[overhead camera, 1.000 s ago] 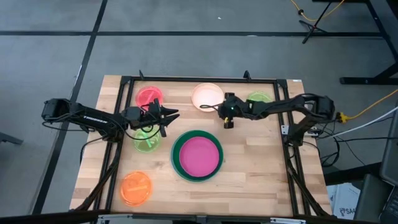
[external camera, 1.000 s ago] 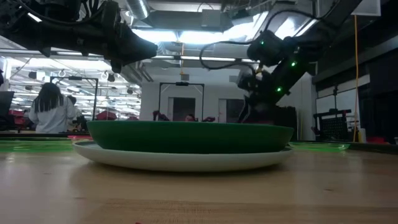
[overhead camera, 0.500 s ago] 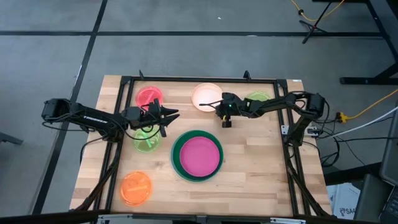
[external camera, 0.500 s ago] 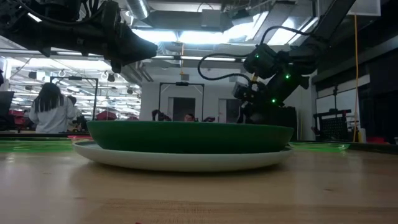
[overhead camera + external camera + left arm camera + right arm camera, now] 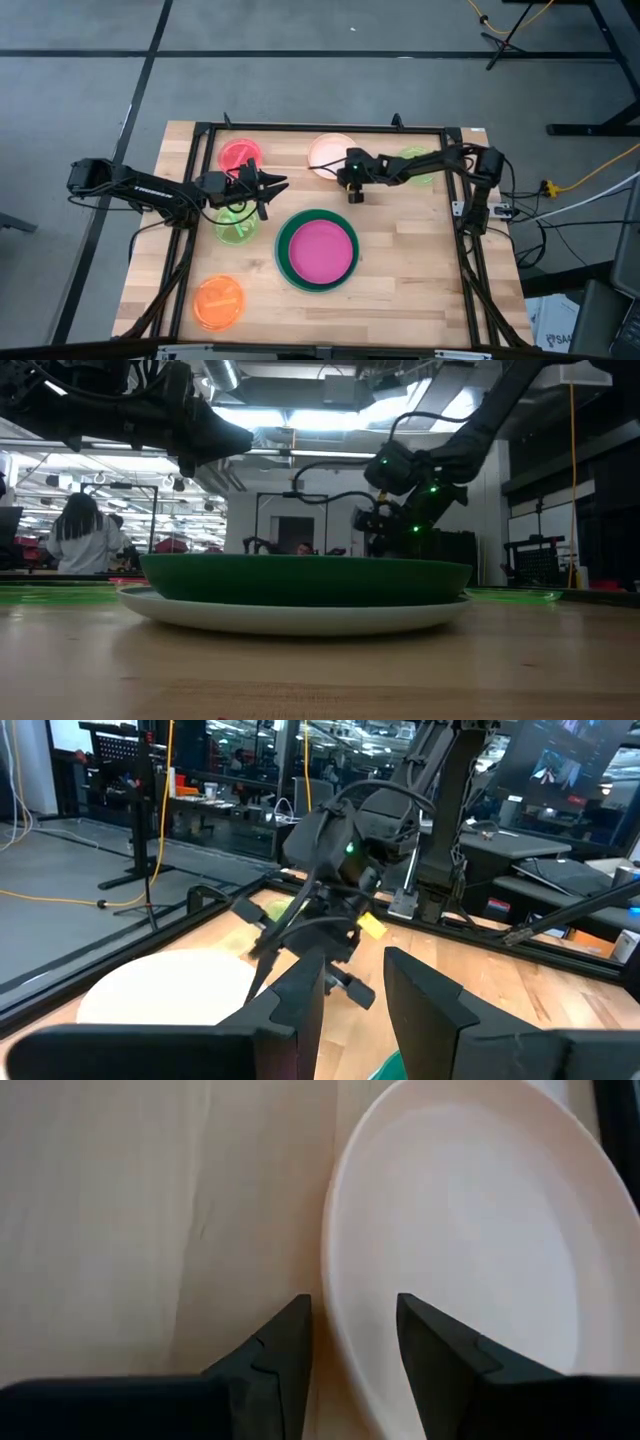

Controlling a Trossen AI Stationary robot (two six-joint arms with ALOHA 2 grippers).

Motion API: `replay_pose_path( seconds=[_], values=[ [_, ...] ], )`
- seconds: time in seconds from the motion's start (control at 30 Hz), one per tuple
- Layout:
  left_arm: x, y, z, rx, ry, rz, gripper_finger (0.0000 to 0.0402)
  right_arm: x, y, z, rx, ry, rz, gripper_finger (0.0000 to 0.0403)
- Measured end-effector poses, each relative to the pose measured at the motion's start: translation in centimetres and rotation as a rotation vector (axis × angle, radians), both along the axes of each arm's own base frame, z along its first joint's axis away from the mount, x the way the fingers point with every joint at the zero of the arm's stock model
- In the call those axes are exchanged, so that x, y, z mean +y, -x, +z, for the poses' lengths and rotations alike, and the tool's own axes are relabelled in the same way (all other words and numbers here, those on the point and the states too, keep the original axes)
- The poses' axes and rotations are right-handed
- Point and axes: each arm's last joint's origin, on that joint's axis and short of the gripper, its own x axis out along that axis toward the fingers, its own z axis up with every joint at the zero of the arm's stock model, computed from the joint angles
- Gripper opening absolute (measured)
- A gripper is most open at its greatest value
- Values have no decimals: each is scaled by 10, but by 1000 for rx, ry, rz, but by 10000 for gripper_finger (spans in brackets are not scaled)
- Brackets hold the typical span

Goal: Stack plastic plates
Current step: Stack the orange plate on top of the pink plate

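Right pincer [image 5: 352, 187] has slid toward the peach plate [image 5: 327, 153] at the surface's 12 o'clock — fingers apart astride its rim, empty — likely its next pick; left pincer [image 5: 272, 184] waits open.

Magenta plate [image 5: 322, 250] sits inside a dark green plate [image 5: 284, 262]. Pale peach plate [image 5: 326, 154], red plate [image 5: 239, 155], orange plate [image 5: 219, 301], two translucent lime green plates [image 5: 236, 229] [image 5: 418, 160]. Light wood table [image 5: 420, 270], dark tools.

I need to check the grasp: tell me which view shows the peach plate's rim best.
The right wrist view: the peach plate fills it, rim between the right gripper's open fingers. The high view shows it partly covered; the left wrist view, distant.
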Motion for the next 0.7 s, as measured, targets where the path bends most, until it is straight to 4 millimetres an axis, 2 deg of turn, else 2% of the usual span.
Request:
replay_pose_path(
  seconds=[0.23,0.57,0.7],
  values=[
    [0,0,0,0,0,0,101,-3,-8,-1,31,-17,-8,128],
    [0,0,0,0,0,0,101,-2,-8,-2,32,-21,-5,10],
    [0,0,0,0,0,0,101,-1,-8,-2,39,-5,-14,12]
  ],
)
